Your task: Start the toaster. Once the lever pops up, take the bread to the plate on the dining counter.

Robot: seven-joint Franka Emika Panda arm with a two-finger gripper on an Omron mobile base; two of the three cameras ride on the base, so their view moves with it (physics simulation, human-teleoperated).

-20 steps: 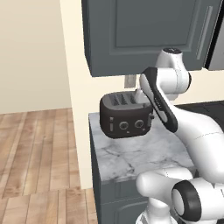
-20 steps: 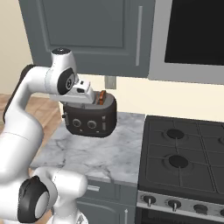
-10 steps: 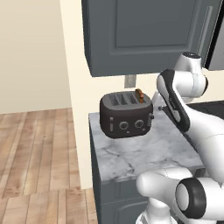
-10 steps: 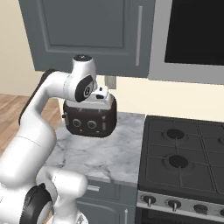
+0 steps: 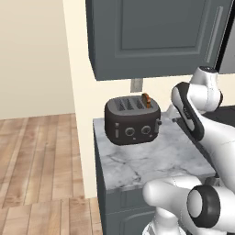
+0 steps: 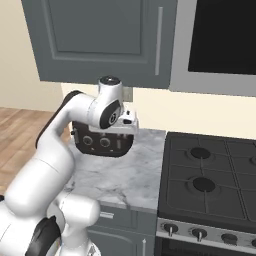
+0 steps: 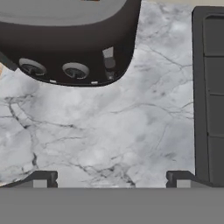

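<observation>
Grey upper cabinets hang over a small marble-topped counter that stands against a cream wall, with a wooden floor stretching off to one side and a black gas stove butting up against the counter on the other. On the marble, toward the back near the wall, sits the toaster, dark grey and rounded, its two knobs and slim slit facing out toward the base; in the hand view the same face shows near the top with the knobs and a lever at its end. The bread stands as a small brown edge poking up out of the slot at the stove end of the toaster. Beside that end of the toaster, the white arm bends over the counter, and the gripper looks down on bare marble between the toaster and the stove edge; its two dark fingertips stand wide apart with nothing between them, clear of the toaster and touching nothing.
</observation>
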